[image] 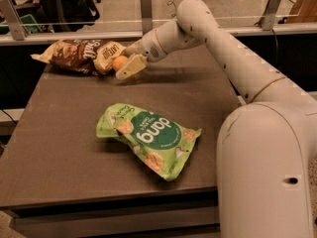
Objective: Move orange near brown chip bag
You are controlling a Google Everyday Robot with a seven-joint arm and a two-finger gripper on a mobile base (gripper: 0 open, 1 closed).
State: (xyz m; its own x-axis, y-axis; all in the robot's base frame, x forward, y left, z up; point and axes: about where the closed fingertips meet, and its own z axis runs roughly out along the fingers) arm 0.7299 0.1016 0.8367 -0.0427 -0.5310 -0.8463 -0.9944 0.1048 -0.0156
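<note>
The orange (119,62) sits at the table's far left, touching the cream-yellow end of the brown chip bag (79,55). The bag lies flat along the back edge. My gripper (127,63) reaches in from the right at table height and is open beside the orange. Its near cream finger (132,66) covers the fruit's right side, and the far finger is mostly hidden behind it.
A bright green "dang" bag (147,139) lies in the middle of the dark table (59,148). My arm (218,48) spans the back right of the table. A glass barrier with metal posts (145,6) runs behind the back edge.
</note>
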